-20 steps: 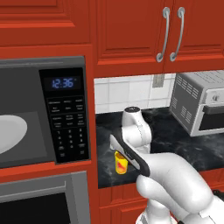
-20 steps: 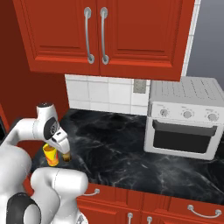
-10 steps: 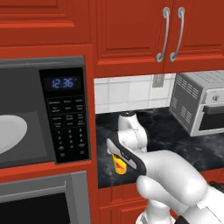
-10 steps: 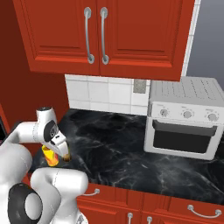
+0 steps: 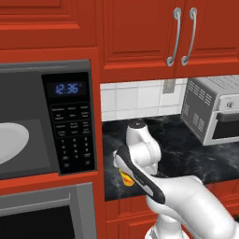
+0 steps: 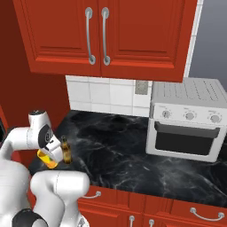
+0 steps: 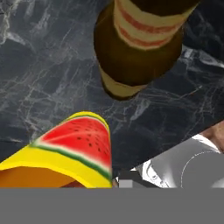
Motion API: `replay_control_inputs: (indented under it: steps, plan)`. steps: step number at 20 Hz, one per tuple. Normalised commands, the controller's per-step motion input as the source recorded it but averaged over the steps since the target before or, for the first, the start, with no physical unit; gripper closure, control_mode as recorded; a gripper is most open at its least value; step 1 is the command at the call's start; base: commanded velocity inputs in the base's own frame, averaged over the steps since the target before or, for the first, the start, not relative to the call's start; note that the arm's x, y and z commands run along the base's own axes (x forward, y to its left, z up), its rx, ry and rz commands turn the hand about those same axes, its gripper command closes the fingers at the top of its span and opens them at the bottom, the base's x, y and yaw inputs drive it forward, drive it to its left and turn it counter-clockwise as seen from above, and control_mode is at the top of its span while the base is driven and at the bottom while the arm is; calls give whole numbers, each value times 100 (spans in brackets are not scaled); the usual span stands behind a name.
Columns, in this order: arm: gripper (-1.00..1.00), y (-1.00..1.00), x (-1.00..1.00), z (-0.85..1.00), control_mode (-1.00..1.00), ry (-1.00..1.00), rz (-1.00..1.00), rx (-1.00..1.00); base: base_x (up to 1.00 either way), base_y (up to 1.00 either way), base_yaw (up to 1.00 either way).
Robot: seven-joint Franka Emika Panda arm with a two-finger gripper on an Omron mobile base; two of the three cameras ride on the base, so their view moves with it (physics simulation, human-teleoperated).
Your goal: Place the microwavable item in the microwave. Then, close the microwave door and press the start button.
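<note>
While the arm rises from the 5 o'clock corner of the left base view, it reaches up and to the left, wrist joint high at centre, forearm rising toward it from the lower right, and the hand (image 5: 125, 173) sits low over the front edge of the black marble worktop (image 5: 177, 149). Wrist is bent downward; hand camera looks steeply at the worktop surface.

Yellow cup (image 5: 125, 178) shows just under the wrist in the left base view, partly hidden by the hand. In the right base view the cup (image 6: 47, 158) sits at the hand (image 6: 49, 156), tilted, at 9 o'clock of the frame, with the brown bottle (image 6: 66, 150) standing upright just beside it at its 3 o'clock. Hand view: cup (image 7: 65, 153) at 7 o'clock, watermelon print on its side, rim toward the camera; bottle (image 7: 140, 43) at 1 o'clock, near but apart. Fingertips are not discernible, so cannot tell whether the hand is clenched on the cup.

Microwave (image 5: 46, 121) at 9 o'clock of the left base view: cavity exposed, white turntable plate (image 5: 11, 142) visible, clock reads 12:36. Toaster oven (image 6: 188, 119) at 3 o'clock on the worktop, well apart from the cup.
</note>
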Motion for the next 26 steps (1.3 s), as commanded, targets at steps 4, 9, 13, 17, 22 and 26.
replay_control_inputs:
  steps: [4,9,13,17,22,26]
  plan:
    - [100,-25,-68,81,-100,-23,-7,10,0,0,0]
    - [100,-43,-45,100,-100,-9,-3,21,0,0,0]
    - [100,-45,-24,98,-100,-1,-6,20,0,0,0]
    - [100,-55,-22,95,-100,-2,-5,20,0,0,0]
    - [100,-35,-32,93,-100,-1,-7,19,0,0,0]
    - [100,0,-63,55,-100,0,-12,7,0,0,0]
